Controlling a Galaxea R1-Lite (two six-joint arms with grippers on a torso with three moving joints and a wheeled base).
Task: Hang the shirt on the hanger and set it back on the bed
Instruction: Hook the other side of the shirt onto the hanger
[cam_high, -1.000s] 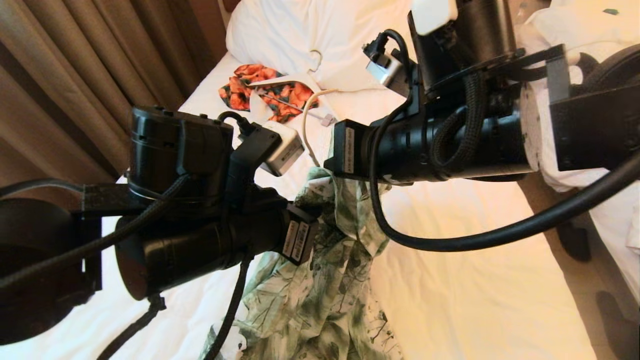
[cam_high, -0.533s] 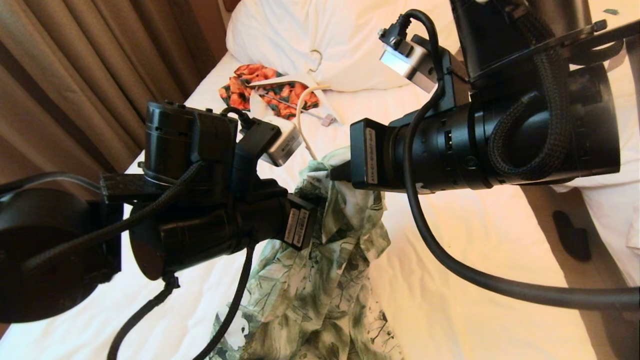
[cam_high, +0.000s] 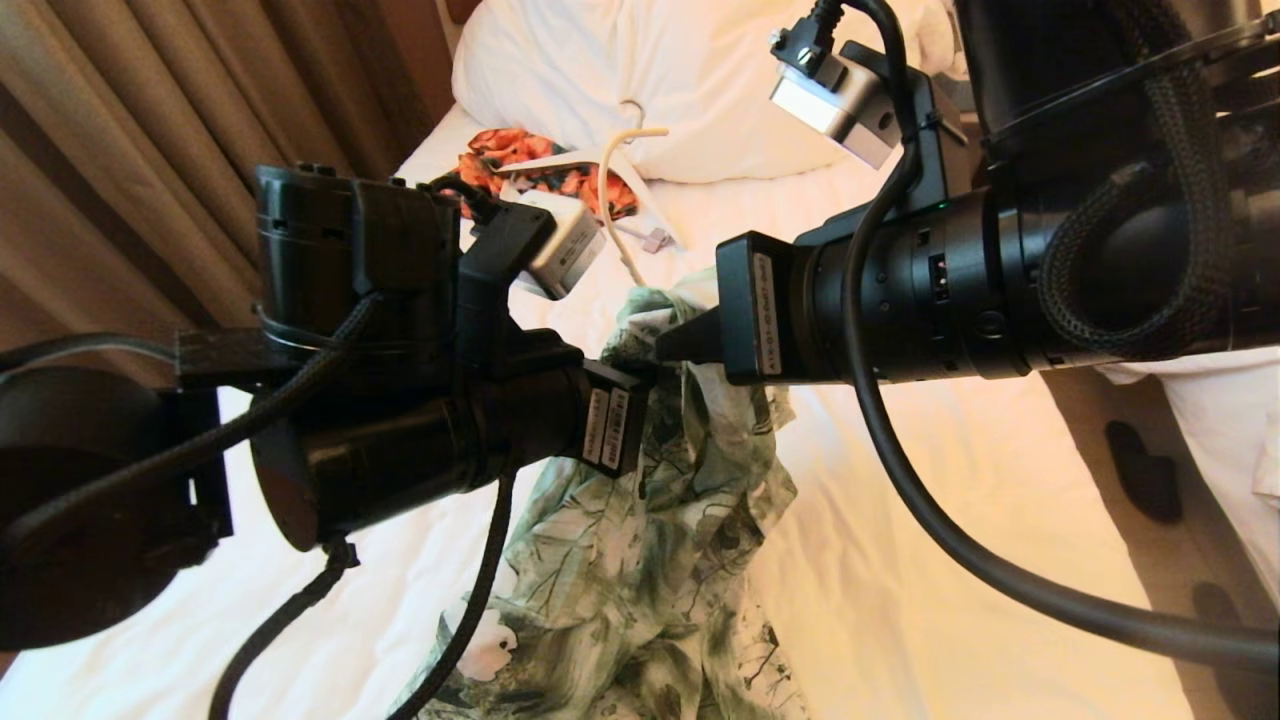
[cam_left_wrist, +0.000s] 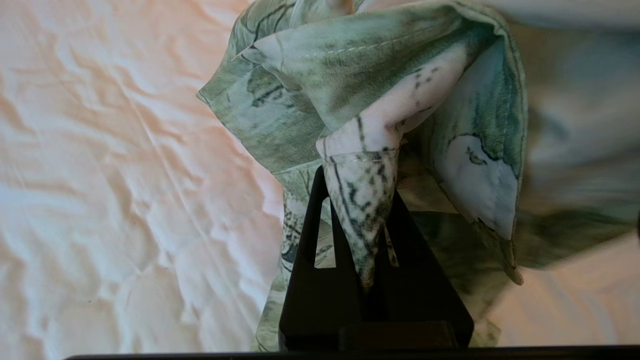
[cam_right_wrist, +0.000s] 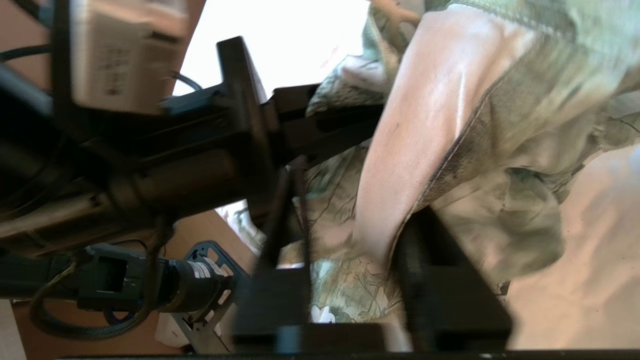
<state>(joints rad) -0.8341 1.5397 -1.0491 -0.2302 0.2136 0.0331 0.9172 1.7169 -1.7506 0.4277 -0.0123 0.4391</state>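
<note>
The green-and-white leaf-print shirt (cam_high: 650, 560) hangs bunched from my left gripper, its lower part lying on the bed (cam_high: 950, 520). My left gripper (cam_high: 648, 378) is shut on a fold of the shirt (cam_left_wrist: 361, 200), the cloth pinched between its fingertips. Just beside it, my right gripper (cam_high: 672, 345) is at the top of the shirt. Its fingers (cam_right_wrist: 285, 220) stand apart, and a band of shirt cloth (cam_right_wrist: 400, 165) runs between them. The thin cream hanger (cam_high: 606, 190) rises out of the shirt's top, only its hook and neck showing.
An orange floral garment (cam_high: 500, 148) and a broad white hanger (cam_high: 560, 160) lie by the pillow (cam_high: 600, 60). Brown curtains (cam_high: 150, 120) hang on the left. A neighbouring bed (cam_high: 1230, 420) stands across a floor gap on the right.
Both arms have risen and lifted the top of the shirt. The cream hanger's hook has gone up with it. The right arm has shifted to the right.
</note>
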